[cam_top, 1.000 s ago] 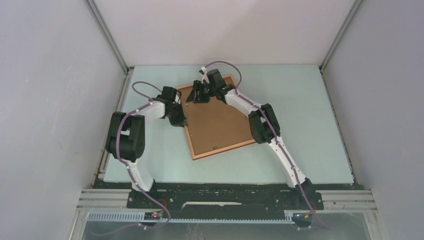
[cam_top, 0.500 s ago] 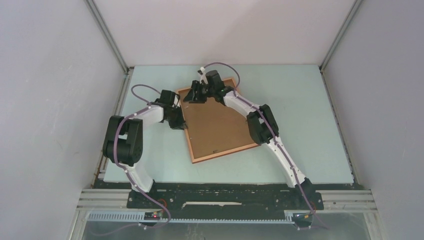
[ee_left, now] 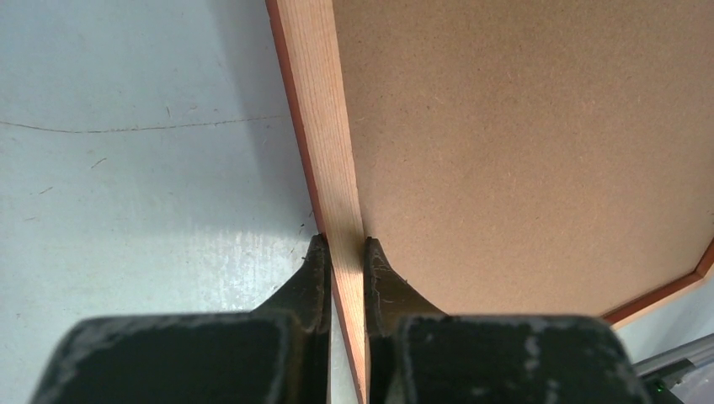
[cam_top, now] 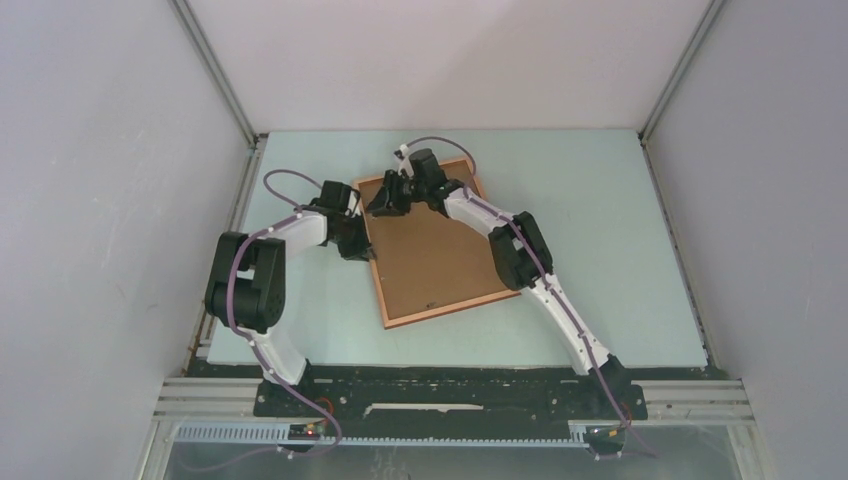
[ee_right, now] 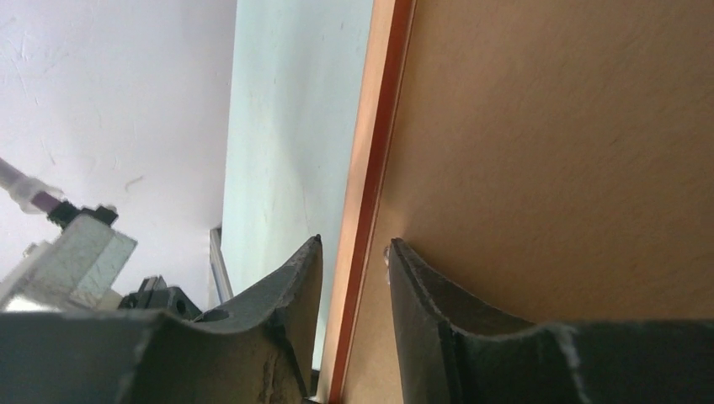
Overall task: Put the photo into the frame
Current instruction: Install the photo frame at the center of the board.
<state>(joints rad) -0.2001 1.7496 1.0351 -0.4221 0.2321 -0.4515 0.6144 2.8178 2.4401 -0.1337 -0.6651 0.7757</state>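
Observation:
The frame (cam_top: pixel 450 306) lies face down on the table, a plain brown backing board (cam_top: pixel 430 250) filling it. The photo is hidden. My left gripper (cam_top: pixel 362 250) is shut on the frame's left rail (ee_left: pixel 324 126); in the left wrist view its fingers (ee_left: pixel 343 244) pinch the pale wood from both sides. My right gripper (cam_top: pixel 378 203) is at the far left corner. In the right wrist view its jaws (ee_right: pixel 354 244) straddle the rail (ee_right: pixel 375 151), open, with a gap on each side. One finger is over the table, the other over the board (ee_right: pixel 556 151).
The pale green table (cam_top: pixel 600 250) is boxed in by grey walls on the left, back and right. An aluminium rail (cam_top: pixel 232 250) runs along its left edge, close to the left arm's elbow. Both arm bases sit at the near edge.
The right gripper has moved toward the near side and slightly left and its jaws have narrowed. The left gripper keeps its grip on the left rail.

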